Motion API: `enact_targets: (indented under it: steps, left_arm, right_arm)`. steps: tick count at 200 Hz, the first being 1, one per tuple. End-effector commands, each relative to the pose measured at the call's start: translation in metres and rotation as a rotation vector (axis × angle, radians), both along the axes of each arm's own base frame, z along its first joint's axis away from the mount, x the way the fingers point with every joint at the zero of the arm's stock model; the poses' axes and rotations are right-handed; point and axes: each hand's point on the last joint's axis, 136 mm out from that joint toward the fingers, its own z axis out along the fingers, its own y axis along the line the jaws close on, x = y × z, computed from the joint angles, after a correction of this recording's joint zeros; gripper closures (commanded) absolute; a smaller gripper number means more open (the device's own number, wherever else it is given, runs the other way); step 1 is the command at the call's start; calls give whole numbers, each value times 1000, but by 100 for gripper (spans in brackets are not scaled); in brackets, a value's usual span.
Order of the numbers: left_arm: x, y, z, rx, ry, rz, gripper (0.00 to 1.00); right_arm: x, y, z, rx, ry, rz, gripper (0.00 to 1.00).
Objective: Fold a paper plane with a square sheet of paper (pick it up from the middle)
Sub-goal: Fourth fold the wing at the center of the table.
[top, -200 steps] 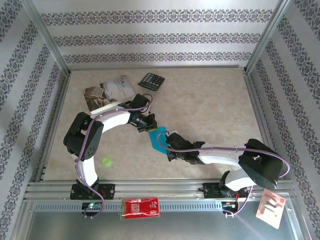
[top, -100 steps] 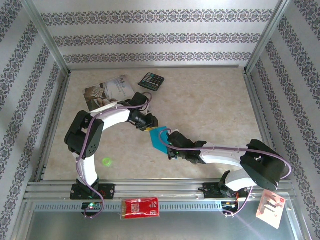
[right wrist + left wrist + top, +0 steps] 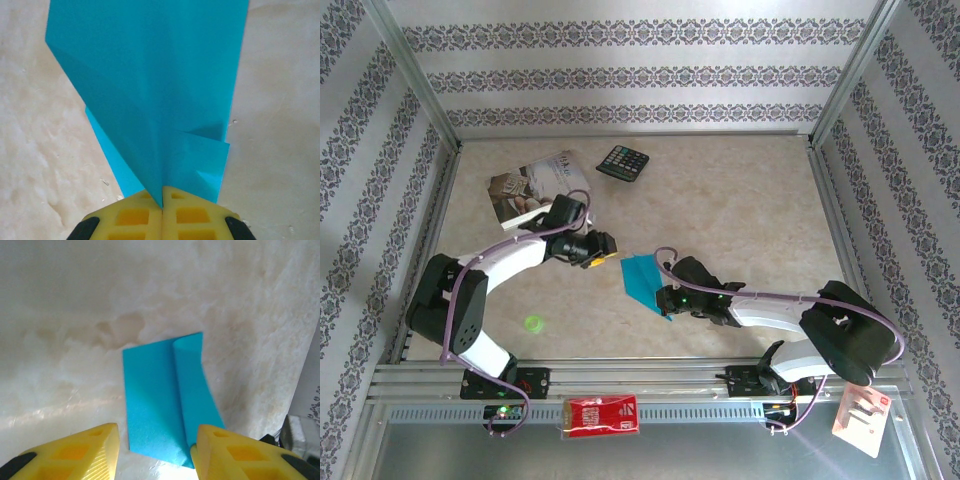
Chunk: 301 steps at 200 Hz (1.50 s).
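- The left gripper [image 3: 601, 251] sits on an arm bent out toward the tabletop's left edge, with the forearm reaching right toward the middle. Its yellow fingers [image 3: 95, 450] stand apart, nothing between them.
- The right gripper [image 3: 162, 200] comes in low from the near right corner, forearm stretched leftward. Its fingers are pinched together on a raised fold of the blue paper [image 3: 642, 277].
- The blue paper, partly folded and creased, lies about mid-tabletop — just to the right of the left gripper.
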Motion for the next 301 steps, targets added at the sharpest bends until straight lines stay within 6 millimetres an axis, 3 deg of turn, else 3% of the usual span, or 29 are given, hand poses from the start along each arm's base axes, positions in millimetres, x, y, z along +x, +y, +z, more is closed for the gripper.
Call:
enact_targets:
  steps: [1, 105, 108, 140, 211, 243, 301]
  left_arm:
    - [-3, -16, 11, -86, -36, 5, 57]
    - [-23, -54, 1, -127, -33, -97, 60]
    - [-24, -55, 0, -126, -31, -101, 60]
    - [-28, -66, -2, -132, -24, -127, 61]
    - [-32, -75, -16, -121, -11, -141, 62]
    - [-30, -76, -27, -116, 8, -124, 67]
    - [-26, -96, -25, -147, -4, -144, 77]
  right_arm:
    - [-3, 6, 7, 104, 42, -2, 100]
    - [1, -2, 10, 231, 111, -38, 100]
    - [-5, -8, 1, 218, 133, -42, 100]
    - [-6, -10, -5, 243, 173, -47, 100]
    - [-5, -15, -4, 289, 186, -63, 100]
    - [-5, -18, 0, 305, 176, -67, 100]
    - [-4, -19, 0, 325, 177, -62, 100]
